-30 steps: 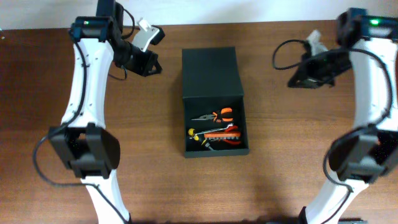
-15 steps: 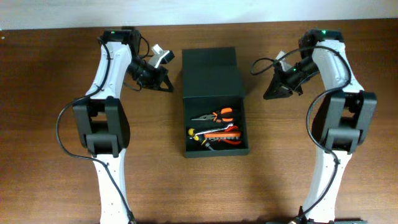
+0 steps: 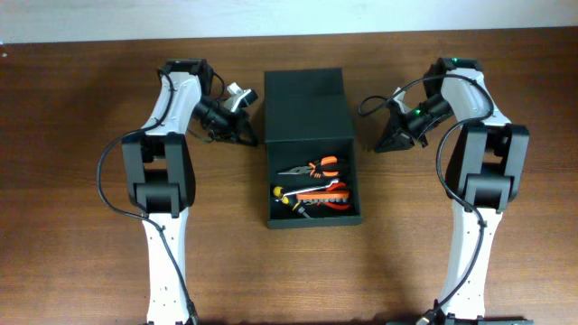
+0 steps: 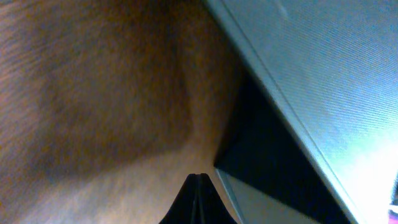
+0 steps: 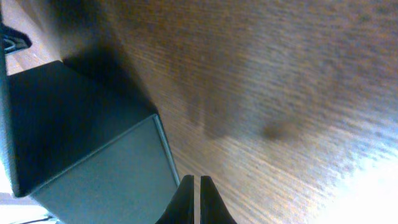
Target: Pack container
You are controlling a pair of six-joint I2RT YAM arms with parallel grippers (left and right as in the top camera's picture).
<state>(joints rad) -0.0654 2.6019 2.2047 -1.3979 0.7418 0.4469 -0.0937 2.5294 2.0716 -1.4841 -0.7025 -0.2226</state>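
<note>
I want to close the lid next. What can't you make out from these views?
- Overhead: the tools overlap and are small; count unclear.
- Overhead: left gripper and right gripper are dark against the table; contact with the container unclear.
- Wrist views: blurred; tools hidden behind the container's walls.

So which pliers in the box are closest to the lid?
The pointy-nosed pliers with orange-and-black handles. They lie right beside the lid, while the red-handled pliers sit nearer the front wall of the container.
</note>
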